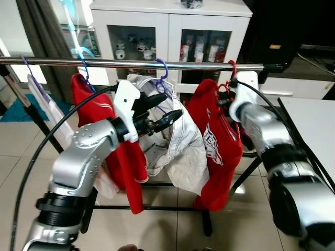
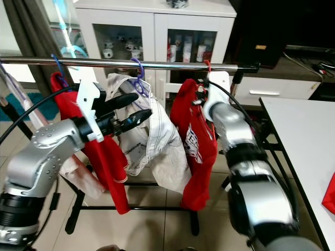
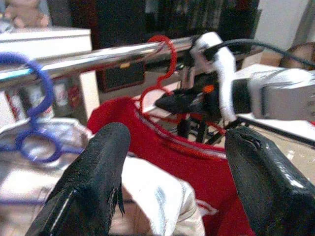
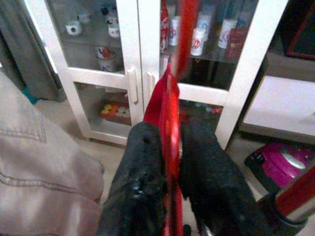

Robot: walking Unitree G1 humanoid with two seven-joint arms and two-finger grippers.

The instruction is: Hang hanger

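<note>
A chrome rail (image 1: 104, 63) runs across in front of me. A red hanger (image 3: 165, 49) carrying a red shirt (image 1: 214, 141) has its hook over the rail's right part. My right gripper (image 4: 170, 142) is shut on that hanger just below the hook, and it shows beside the shirt's collar (image 1: 226, 97). My left gripper (image 1: 172, 104) is open, held in front of a white garment (image 1: 172, 146) that hangs from a purple hanger (image 1: 162, 73). Nothing is between its fingers (image 3: 98, 162). Further left a red shirt (image 1: 94, 112) hangs on a blue hanger (image 1: 84, 65).
Behind the rack stands a white cabinet (image 1: 167, 31) with glass doors. A white table (image 1: 314, 125) lies at the right, with a red cloth (image 2: 330, 196) on its edge. The rack's black legs (image 1: 207, 219) stand on a tiled floor. A dark curtain (image 1: 44, 36) hangs at the back left.
</note>
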